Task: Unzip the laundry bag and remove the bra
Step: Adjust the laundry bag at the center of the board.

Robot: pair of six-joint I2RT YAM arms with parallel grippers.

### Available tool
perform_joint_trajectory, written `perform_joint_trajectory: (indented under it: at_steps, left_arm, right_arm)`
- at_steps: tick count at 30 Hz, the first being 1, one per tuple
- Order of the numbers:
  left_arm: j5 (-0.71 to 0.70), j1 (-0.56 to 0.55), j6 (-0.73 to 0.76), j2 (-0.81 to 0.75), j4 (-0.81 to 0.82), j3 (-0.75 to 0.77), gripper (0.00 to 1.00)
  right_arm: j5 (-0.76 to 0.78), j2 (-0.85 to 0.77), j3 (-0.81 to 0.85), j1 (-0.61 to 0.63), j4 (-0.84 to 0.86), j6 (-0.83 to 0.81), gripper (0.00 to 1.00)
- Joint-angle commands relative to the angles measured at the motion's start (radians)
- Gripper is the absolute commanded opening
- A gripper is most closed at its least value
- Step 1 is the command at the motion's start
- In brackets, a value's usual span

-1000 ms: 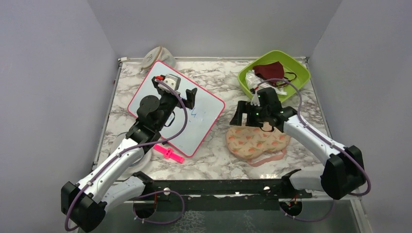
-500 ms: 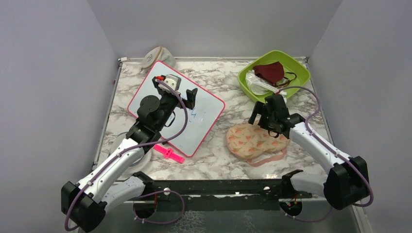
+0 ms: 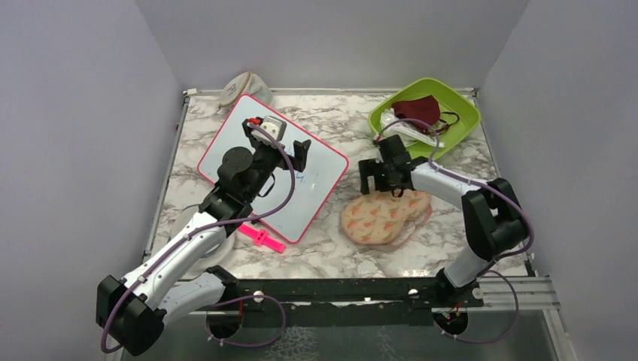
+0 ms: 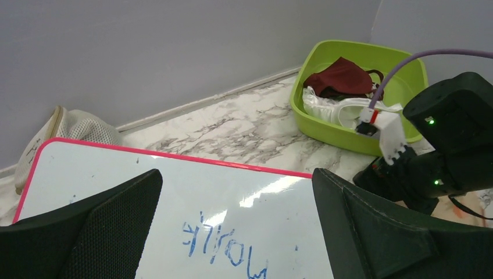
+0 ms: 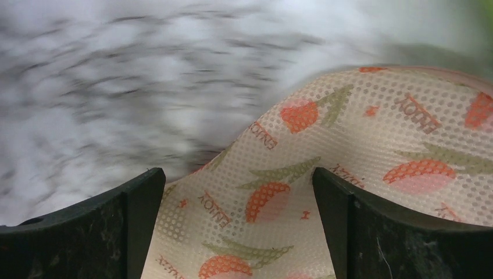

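The laundry bag [image 3: 380,216], peach with orange and green prints and pink edging, lies on the marble table right of centre. My right gripper [image 3: 385,186] is open just above the bag's far edge. In the right wrist view the bag's printed fabric [image 5: 360,151] fills the space between and below the open gripper [image 5: 238,174]. My left gripper [image 3: 292,154] is open and empty above the whiteboard, and it shows the same in its wrist view [image 4: 235,180]. No zip pull shows. The bra is not in view.
A pink-framed whiteboard [image 3: 256,150] lies left of centre. A green bin [image 3: 451,94] at the back right holds a maroon mask [image 3: 417,109] and a clear wrapper [image 3: 402,129]. A beige mesh pouch [image 3: 242,89] sits at the back left. A pink clip [image 3: 261,238] lies near the front.
My right arm has swung its wrist left and back over the bag's far edge. The bag has shifted a little to the left. The left arm has barely moved.
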Motion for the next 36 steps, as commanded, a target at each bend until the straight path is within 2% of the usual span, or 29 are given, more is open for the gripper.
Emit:
perform_joint_trajectory:
  at_steps: [1, 6, 13, 15, 19, 22, 25, 30, 36]
  left_arm:
    - [0.051, -0.012, -0.017, 0.022, 0.004, 0.028, 0.98]
    - [0.058, -0.025, -0.019, 0.041, -0.001, 0.03, 0.98]
    - [0.14, -0.035, -0.037, 0.065, -0.001, 0.043, 0.98]
    - [0.156, -0.038, -0.038, 0.069, 0.0, 0.045, 0.99]
    - [0.158, -0.044, -0.042, 0.073, 0.0, 0.045, 0.99]
    - [0.148, -0.05, -0.036, 0.079, -0.008, 0.048, 0.99]
    - [0.142, -0.06, -0.028, 0.084, -0.018, 0.053, 0.99]
    - [0.161, -0.068, -0.027, 0.09, -0.019, 0.056, 0.99]
    - [0.204, -0.09, -0.003, 0.122, -0.024, 0.063, 0.99]
  right_arm:
    - [-0.282, 0.05, 0.073, 0.117, 0.101, -0.182, 0.96]
    - [-0.307, -0.08, 0.024, 0.12, 0.085, -0.158, 0.99]
    - [-0.078, -0.249, -0.003, 0.119, -0.152, 0.055, 1.0]
    - [-0.091, -0.289, -0.053, 0.119, -0.165, 0.136, 0.99]
    - [-0.234, -0.347, -0.19, 0.119, -0.07, 0.243, 0.93]
    - [-0.222, -0.363, -0.249, 0.108, -0.054, 0.284, 0.92]
    - [-0.203, -0.354, -0.28, 0.038, -0.062, 0.284, 0.95]
    - [-0.147, -0.303, -0.313, -0.095, 0.021, 0.206, 0.97]
    - [-0.185, -0.133, -0.147, -0.105, 0.075, 0.018, 0.98]
